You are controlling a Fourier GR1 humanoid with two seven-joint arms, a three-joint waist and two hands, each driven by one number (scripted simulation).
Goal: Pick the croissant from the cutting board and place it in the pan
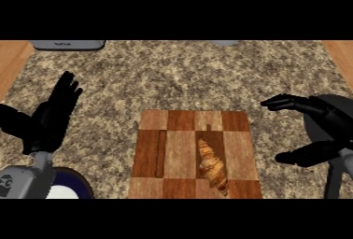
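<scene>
Head view. Nearest the camera, at the lower left edge, a dark blue round rim with a white centre (pixel 69 186) shows partly behind the left forearm; it may be the pan or a plate, and the view does not settle which. The left hand (pixel 55 114) stands at the left of the view with fingers straight and pointing up, holding nothing; it is at rest.

The croissant (pixel 213 166) lies on the checkered wooden cutting board (pixel 176 140), in the board's right half toward the near edge, its long axis running roughly away from the camera. Nothing touches it.

The right hand (pixel 314 128) is at the right of the view, beside the board's right edge and apart from the croissant. Its fingers and thumb are spread wide in a curved, open span, enclosing nothing.

Handling assessment: the croissant is likely light, soft and flaky, and liable to crush or shed under a pinch. Recommended hold: across the thick middle section, fingers on one long side and thumb on the other. Avoid the tapered ends.

At the far edge of the granite counter (pixel 172 74) stands a grey appliance (pixel 67 44), only partly visible.
</scene>
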